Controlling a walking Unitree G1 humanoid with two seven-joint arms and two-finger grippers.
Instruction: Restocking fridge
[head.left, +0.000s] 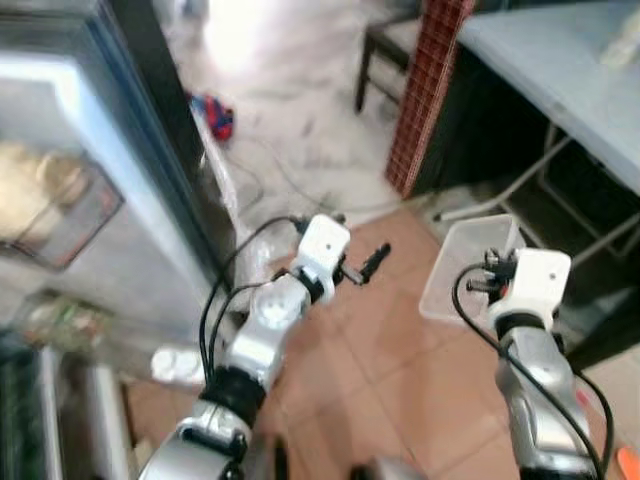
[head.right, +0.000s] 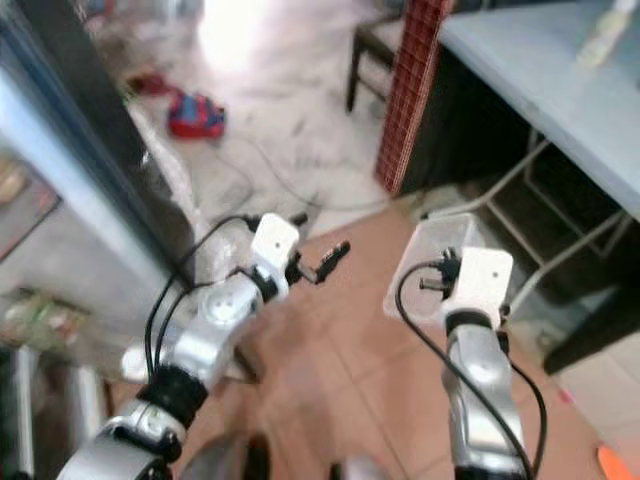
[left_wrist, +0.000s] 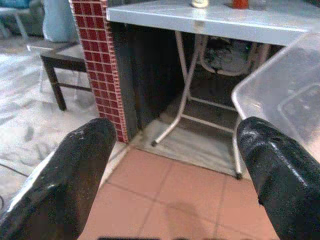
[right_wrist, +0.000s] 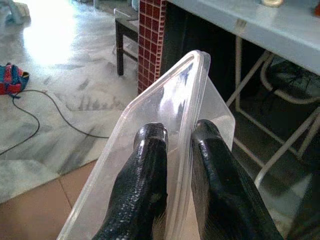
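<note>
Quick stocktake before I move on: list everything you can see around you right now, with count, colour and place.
Plastic container: one, clear, held by its rim in the right gripper, above the tiled floor.
Fridge: one, grey, on the robot's left, with food on its shelves.
Folding table: one, pale grey, ahead to the right.
Pillar: one, red tiled, beside the table.
Stool: one, dark, beyond the pillar.
Bag: one, red and blue, on the marble floor.
Cable: one, black, across the marble floor.
Left gripper: open, holding nothing.
Right gripper: shut on the container.

Clear plastic container (right_wrist: 165, 150); black fingers (right_wrist: 145, 190); red-tiled pillar (head.left: 425, 90); terracotta floor (head.left: 390, 350) near, grey marble floor (head.left: 300, 90) far.
</note>
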